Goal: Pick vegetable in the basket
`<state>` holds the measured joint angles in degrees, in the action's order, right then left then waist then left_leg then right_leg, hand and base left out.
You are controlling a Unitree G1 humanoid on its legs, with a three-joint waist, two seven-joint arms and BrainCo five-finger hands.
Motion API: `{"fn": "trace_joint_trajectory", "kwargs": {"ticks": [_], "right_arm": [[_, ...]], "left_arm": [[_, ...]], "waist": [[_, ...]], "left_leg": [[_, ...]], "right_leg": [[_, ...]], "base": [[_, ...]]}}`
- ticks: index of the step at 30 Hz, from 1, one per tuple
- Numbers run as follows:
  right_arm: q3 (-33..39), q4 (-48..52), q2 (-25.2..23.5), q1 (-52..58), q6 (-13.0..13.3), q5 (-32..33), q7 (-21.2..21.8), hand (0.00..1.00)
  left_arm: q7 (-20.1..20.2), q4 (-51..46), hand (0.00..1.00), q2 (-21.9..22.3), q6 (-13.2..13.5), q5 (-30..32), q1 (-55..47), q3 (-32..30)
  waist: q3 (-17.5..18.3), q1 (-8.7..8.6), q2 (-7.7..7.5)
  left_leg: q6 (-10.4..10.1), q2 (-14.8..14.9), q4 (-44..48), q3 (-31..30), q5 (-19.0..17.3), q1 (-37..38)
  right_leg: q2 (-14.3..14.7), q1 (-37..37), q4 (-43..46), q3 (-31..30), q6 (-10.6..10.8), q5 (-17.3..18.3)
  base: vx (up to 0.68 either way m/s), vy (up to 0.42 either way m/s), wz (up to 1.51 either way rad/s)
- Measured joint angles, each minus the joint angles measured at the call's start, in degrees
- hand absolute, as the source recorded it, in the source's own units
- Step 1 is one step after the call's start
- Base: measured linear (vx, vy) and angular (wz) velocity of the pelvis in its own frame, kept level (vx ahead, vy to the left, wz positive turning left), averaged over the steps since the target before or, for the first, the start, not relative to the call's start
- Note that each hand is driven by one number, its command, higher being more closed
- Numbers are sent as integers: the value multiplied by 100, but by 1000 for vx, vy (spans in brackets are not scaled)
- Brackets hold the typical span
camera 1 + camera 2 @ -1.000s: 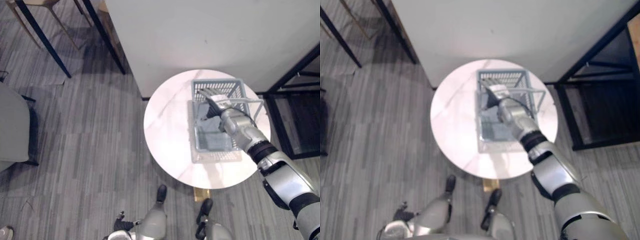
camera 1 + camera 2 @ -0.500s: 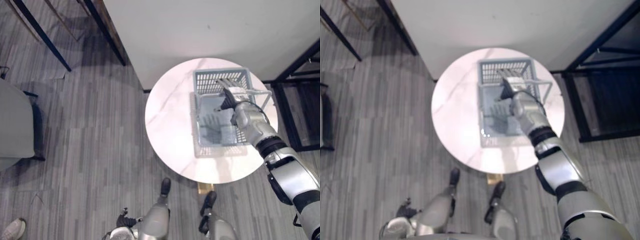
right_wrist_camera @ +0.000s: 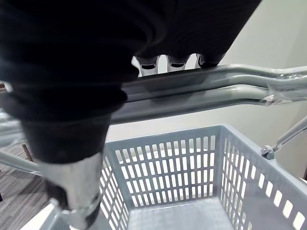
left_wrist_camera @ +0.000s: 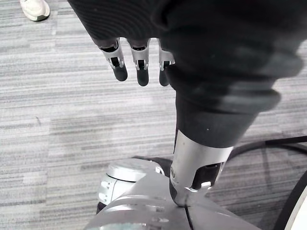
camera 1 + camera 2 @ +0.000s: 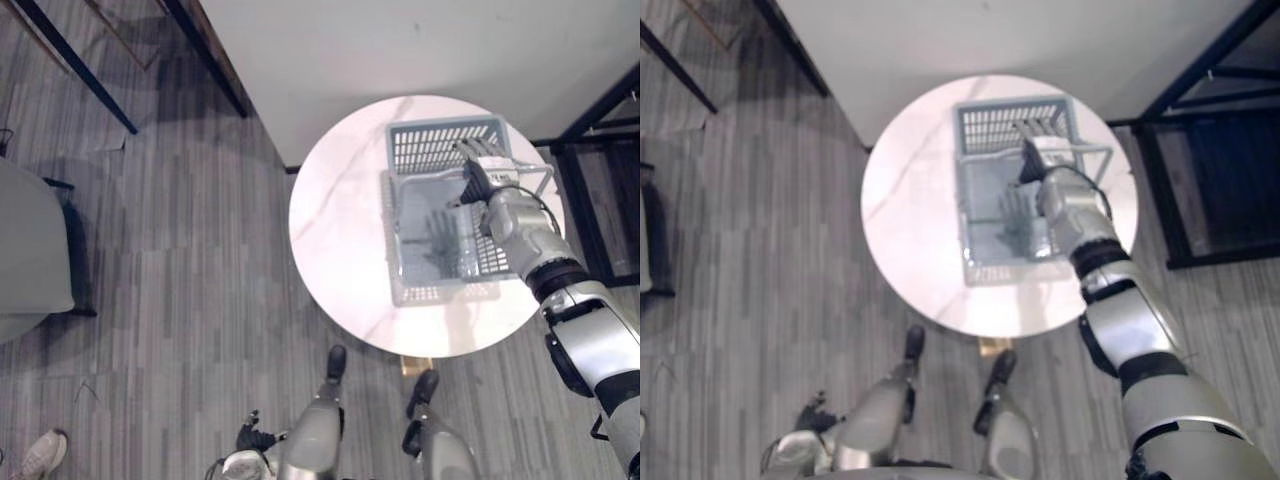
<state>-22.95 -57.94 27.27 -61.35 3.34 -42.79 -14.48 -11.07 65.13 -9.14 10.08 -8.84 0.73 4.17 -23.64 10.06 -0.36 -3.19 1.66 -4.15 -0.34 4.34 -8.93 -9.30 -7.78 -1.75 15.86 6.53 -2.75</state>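
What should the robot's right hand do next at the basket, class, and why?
Probably curl the right hand round the handle. Its straight fingers lie across those raised grey bars, and the basket on the round table shows no vegetable inside, so gripping looks likelier than reaching in.

Round white marble table (image 5: 902, 215) on grey plank floor (image 5: 750, 260). One grey lattice plastic basket (image 5: 1008, 121) on the table's right half, near the far edge. Right hand (image 5: 1045, 160), fingers straight, above the basket's far right corner.
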Motion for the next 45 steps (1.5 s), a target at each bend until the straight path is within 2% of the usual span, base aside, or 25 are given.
{"fn": "trace_joint_trajectory", "kwargs": {"ticks": [4, 5, 8, 24, 28, 33, 37, 40, 43, 45], "right_arm": [[-1, -98, 18, -41, -14, -9, -23, 0], [-2, -98, 39, -42, -12, -11, -25, 100], [-2, -98, 177, -48, -15, -20, -74, 100], [-233, -97, 163, -75, -19, -451, -94, 100], [-293, -41, 144, -38, -20, -455, 5, 100], [-653, 558, 154, 271, -9, -449, 234, 100], [-962, 1365, 186, 539, 149, -436, 508, 100], [-978, 2035, 309, 858, 334, -315, 606, 100], [-1139, 2600, 685, 1340, 475, -91, 678, 100], [-1139, 2878, 849, 1672, 508, -19, 760, 100]], "left_arm": [[0, 24, 0, 1, 8, -2, 18, 6], [0, 33, 0, 1, 9, -1, 32, 10], [2, 87, 0, 5, 5, -1, 126, 59], [0, 89, 0, 2, -14, 0, 143, 113], [-3, 88, 0, -3, -28, 10, 152, 115], [-25, 84, 0, -15, -82, 31, 161, 83], [-15, 87, 0, -35, -165, 84, 145, -105], [15, 103, 0, -66, -204, 121, 72, -245], [49, 100, 0, -118, -261, 304, -34, -358], [88, 102, 0, -138, -287, 347, -180, -457]], "waist": [[-5, 10, 8], [-15, 18, 18], [-64, 95, 72], [-68, 106, 73], [-64, 105, 65], [-45, 81, 31], [15, -78, -65], [164, -215, -219], [472, -255, -374], [715, -349, -463]], "left_leg": [[0, -1, -11, 1, 0, -1], [0, -1, -12, 0, 0, 0], [7, -1, -29, -5, 5, -2], [15, -9, -61, -3, 11, -19], [15, -3, -48, 0, 11, 23], [9, 14, -6, 60, 6, 156], [6, 22, -2, 135, 2, 233], [7, 21, 29, 244, 2, 243], [11, 20, 26, 350, -4, 313], [8, 26, 23, 426, -27, 393]], "right_leg": [[-1, -7, -1, -2, -4, -3], [-1, -6, -1, -1, -4, -3], [0, -15, -1, -1, -8, -5], [-7, -49, -3, -11, -8, -5], [-6, 4, -2, -13, -8, -5], [-3, 120, 8, -66, -6, -6], [3, 140, 8, -174, 48, -61], [-1, 106, -2, -293, 111, -123], [-1, 114, -14, -415, 111, -157], [3, 136, -13, -499, 104, -167]], "base": [[0, 0, 0], [0, 0, 0], [0, 0, 0], [0, 0, 0], [0, 0, 0], [-3, 0, -6], [-32, 7, -13], [-37, 12, -18], [-24, 9, -19], [-20, 12, -21]]}}
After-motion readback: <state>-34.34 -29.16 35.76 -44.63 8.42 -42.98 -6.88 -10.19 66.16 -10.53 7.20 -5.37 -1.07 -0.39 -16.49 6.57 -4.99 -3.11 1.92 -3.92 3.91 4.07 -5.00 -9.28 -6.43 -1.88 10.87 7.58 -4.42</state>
